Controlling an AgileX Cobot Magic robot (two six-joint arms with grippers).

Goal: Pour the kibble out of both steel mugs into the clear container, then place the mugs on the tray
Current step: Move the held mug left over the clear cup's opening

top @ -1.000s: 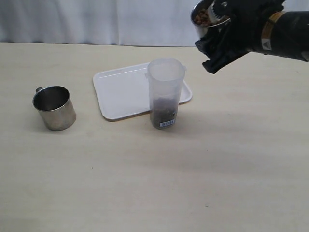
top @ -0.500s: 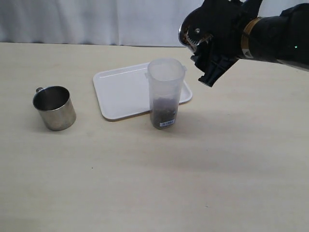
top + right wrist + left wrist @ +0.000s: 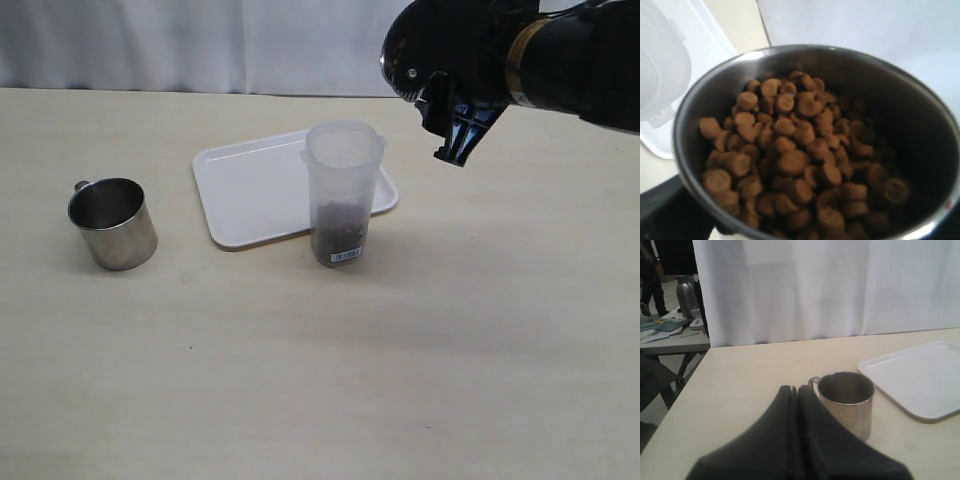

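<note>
My right hand [image 3: 441, 102] clasps the steel mug [image 3: 920, 125] full of kibble [image 3: 790, 160], with the open rim of the clear container [image 3: 343, 190] below and beside it; my left hand [image 3: 796, 391] is pressed together.

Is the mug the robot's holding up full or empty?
Full: the right wrist view shows the steel mug heaped with kibble nearly to its rim.

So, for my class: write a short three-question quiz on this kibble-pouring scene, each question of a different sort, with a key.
1. True or false: the clear container already holds some kibble.
2. The steel mug standing on the table is: A full, B empty, C tipped over.
3. Which gripper holds the other mug, and what is in it?
Key: 1 true; 2 B; 3 the right gripper, kibble.
</note>
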